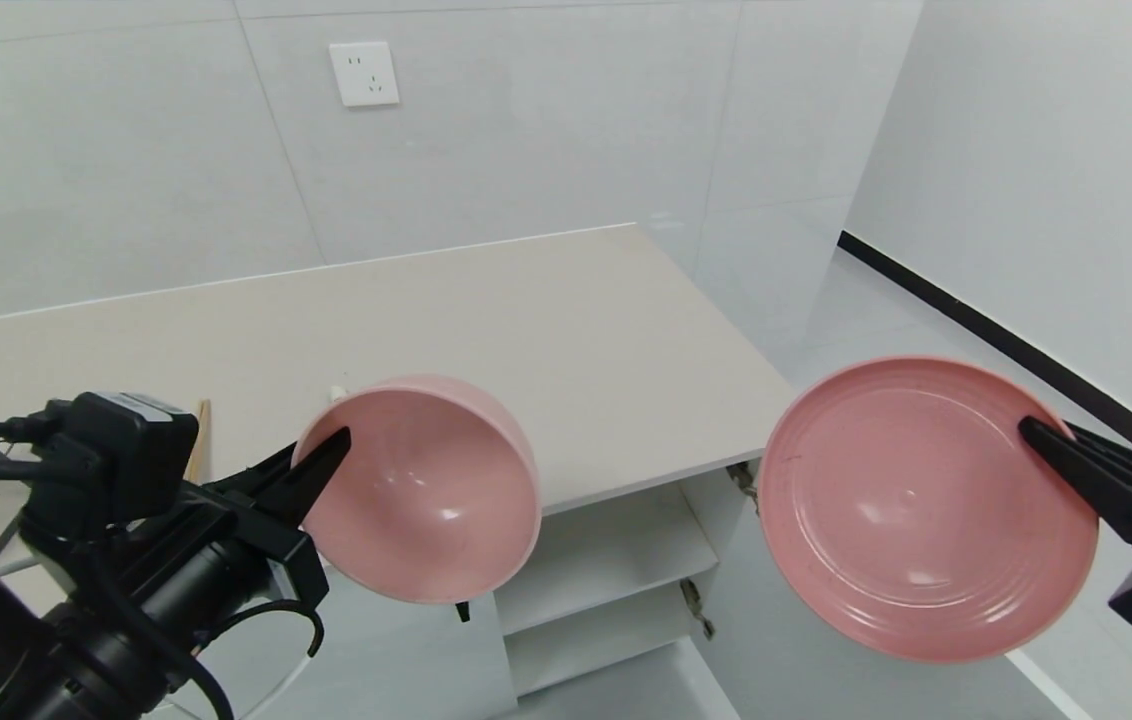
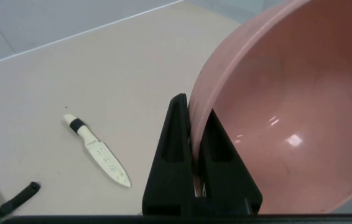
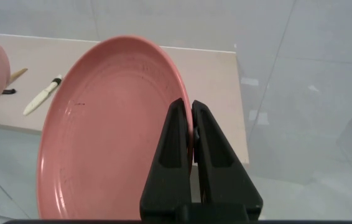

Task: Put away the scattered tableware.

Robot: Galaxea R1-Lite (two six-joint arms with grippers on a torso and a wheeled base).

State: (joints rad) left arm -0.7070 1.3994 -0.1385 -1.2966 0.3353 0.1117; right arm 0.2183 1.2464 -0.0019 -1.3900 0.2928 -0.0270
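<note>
The left gripper is clamped on the rim of a pink bowl, held tilted over the counter's front edge. The right gripper pinches the rim of a pink plate, held on edge off the counter's end. A cream knife lies on the counter.
</note>
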